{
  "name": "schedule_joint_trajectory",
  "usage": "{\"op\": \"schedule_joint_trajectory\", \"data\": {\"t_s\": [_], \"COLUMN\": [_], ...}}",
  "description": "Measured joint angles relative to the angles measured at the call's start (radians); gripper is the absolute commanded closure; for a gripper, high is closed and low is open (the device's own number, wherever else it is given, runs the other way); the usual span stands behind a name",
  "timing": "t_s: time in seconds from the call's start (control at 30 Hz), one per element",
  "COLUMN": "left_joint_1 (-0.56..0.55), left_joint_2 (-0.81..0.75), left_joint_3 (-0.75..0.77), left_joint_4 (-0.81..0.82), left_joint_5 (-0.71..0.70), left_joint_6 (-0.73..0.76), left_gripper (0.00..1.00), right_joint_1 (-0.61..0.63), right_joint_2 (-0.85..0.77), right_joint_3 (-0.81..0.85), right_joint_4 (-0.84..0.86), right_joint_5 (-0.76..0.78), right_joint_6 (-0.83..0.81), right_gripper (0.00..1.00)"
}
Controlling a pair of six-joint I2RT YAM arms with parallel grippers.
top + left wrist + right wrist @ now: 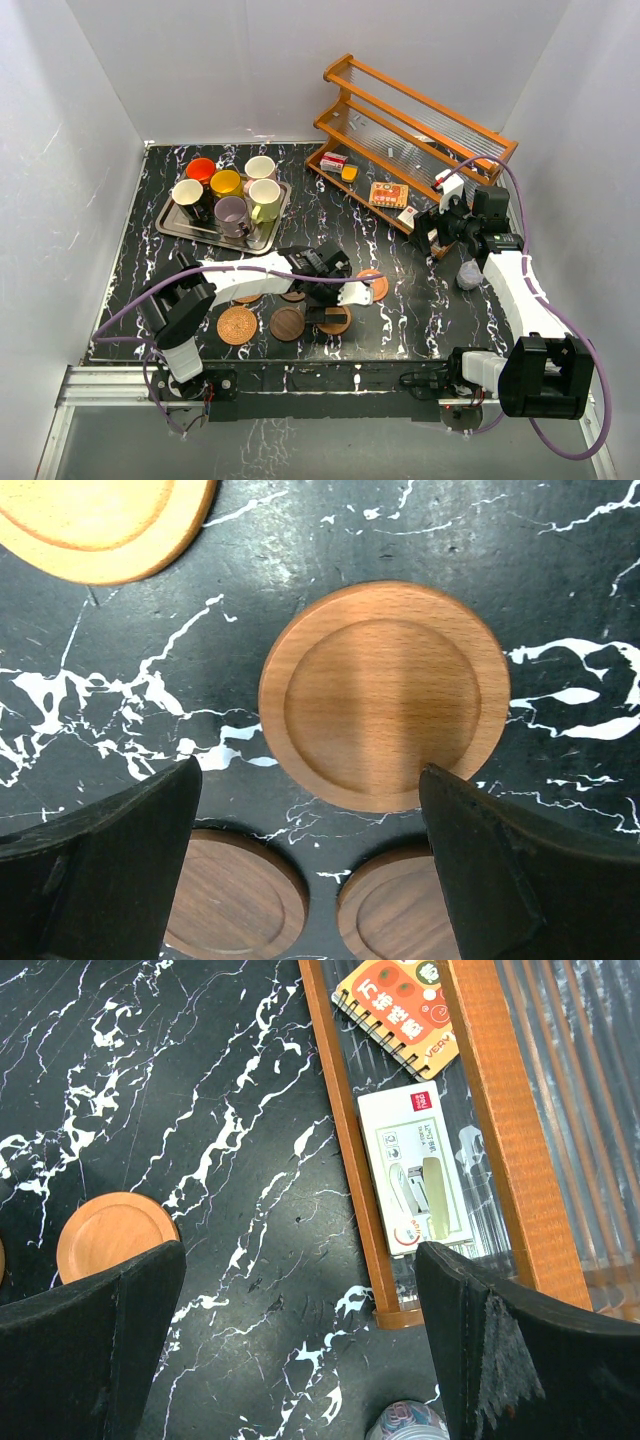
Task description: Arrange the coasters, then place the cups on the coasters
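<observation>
**Marble table, mugs on the tray**

Black white-veined table (130, 260), white walls. Back left: steel tray (170, 228) holding six mugs (232, 212). Front centre: coasters (287, 323) lying flat, loosely clustered. Left gripper (310, 780) spread wide over an orange-brown coaster (385, 695). Right gripper (300, 1260) spread, beside the wooden rack (340, 1140) holding a notebook (400, 1010).

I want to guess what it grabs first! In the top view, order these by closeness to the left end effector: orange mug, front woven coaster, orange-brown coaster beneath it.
1. Orange-brown coaster, right beneath the left end effector.
2. Front woven coaster, off to its left.
3. Orange mug, far back on the tray.
</observation>
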Motion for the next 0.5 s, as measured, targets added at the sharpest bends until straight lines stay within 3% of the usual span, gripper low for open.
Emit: {"op": "schedule_joint_trajectory", "data": {"t_s": [0.5], "left_joint_1": [0.000], "left_joint_2": [0.000], "left_joint_3": [-0.002], "left_joint_4": [-0.068], "left_joint_5": [0.078], "left_joint_6": [-0.011], "left_gripper": [0.12], "right_joint_1": [-0.001], "right_joint_2": [0.000], "right_joint_3": [0.000], "right_joint_4": [0.000], "right_joint_5": [0.000], "right_joint_6": [0.000], "right_gripper": [0.02]}}
